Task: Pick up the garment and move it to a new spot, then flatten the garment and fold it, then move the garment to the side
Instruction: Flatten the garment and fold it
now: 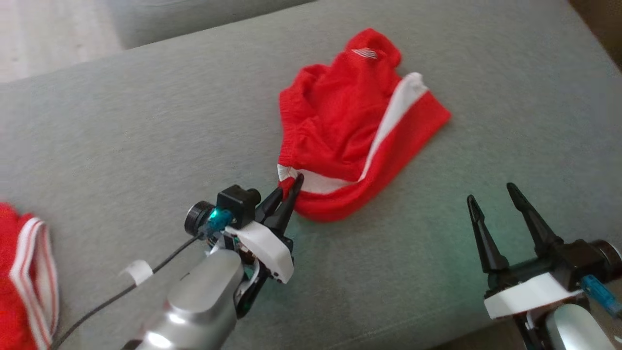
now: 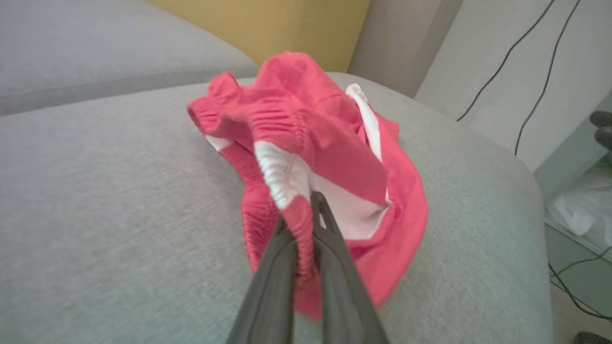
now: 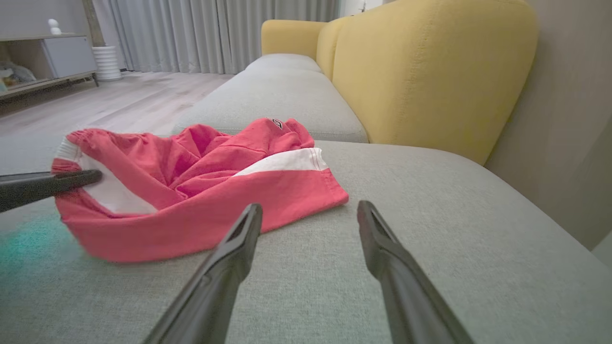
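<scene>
- Head view: the grey seat cushion (image 1: 121, 136) is the largest thing here and carries everything. Its woven face looks grippy, so a low drag could bunch the fabric rather than slide it. Lift clear before travelling.
- Next, the red garment (image 1: 350, 121), shorts with white side stripes, lies crumpled at mid-cushion toward the far right, its near corner at the left arm's fingers. Raised by one corner only, it will likely hang in a rope and land as crumpled as it lies now, making flattening harder.
- At the near left edge, well apart, lies a second red-and-white cloth (image 1: 19, 272). A drop spot chosen leftward could put one piece on top of the other.
- Near right, the right gripper (image 1: 491, 192) hovers with jaws wide apart, holding nothing, clear of the garment. If it reaches in mid-lift, fingers may tangle or collide.
- Smallest: the left gripper (image 1: 291, 183) is clamped on the waistband corner (image 2: 294, 215). Left wrist view is blurred, so how deep the bite goes I cannot tell; a shallow pinch on elastic may slip under the garment's weight.
</scene>
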Motion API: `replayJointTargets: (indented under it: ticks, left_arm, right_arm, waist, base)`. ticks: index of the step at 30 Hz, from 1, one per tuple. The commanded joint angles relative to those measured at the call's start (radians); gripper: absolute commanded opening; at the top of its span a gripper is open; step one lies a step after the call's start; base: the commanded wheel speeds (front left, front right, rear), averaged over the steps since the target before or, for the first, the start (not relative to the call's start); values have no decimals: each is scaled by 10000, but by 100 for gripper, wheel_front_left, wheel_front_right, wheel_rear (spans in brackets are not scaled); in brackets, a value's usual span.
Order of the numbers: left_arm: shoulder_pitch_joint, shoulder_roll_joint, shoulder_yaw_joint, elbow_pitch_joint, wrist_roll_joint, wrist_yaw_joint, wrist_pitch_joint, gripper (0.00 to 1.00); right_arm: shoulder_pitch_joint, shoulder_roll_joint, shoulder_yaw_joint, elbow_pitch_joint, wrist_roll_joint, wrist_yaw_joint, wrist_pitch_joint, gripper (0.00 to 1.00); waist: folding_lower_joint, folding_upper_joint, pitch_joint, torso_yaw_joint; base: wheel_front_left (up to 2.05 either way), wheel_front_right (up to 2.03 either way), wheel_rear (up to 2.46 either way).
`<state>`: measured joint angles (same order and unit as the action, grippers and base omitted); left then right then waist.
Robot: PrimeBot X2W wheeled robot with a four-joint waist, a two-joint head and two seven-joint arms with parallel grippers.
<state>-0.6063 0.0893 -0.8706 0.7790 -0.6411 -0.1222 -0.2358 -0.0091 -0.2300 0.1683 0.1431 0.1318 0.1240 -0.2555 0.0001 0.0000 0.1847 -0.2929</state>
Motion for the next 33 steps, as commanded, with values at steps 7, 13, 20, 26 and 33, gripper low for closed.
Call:
replayJointTargets:
  ticks: [7,13,20,26,33]
  left_arm:
    - [1638,1010,764,-1921,440,797,-254,0]
    - [2848,1533,537,-2852,261,476,-224,0]
    - [3096,1880,0,-3675,391,236,7,100]
    - [3250,2122,36,-4005,336,419,124,100]
    - [3192,2222,207,-3727,93,502,238,100]
  right_arm:
    - [298,-69,140,187,329,67,-62,100]
    - [253,-302,184,607,534,67,-63,100]
    - [61,-288,410,874,600,67,-63,100]
    - [41,-158,637,966,601,67,-63,100]
    - [165,-138,710,1024,659,67,-63,100]
  waist:
    - [-1,0,-338,1931]
    - [-1,0,-447,2988]
    - [-1,0,-554,3405]
    - [-1,0,-662,3305]
    - [-1,0,-773,2949]
  base:
    - [0,0,0]
    - [0,0,0]
    - [0,0,0]
    - [0,0,0]
    - [0,0,0]
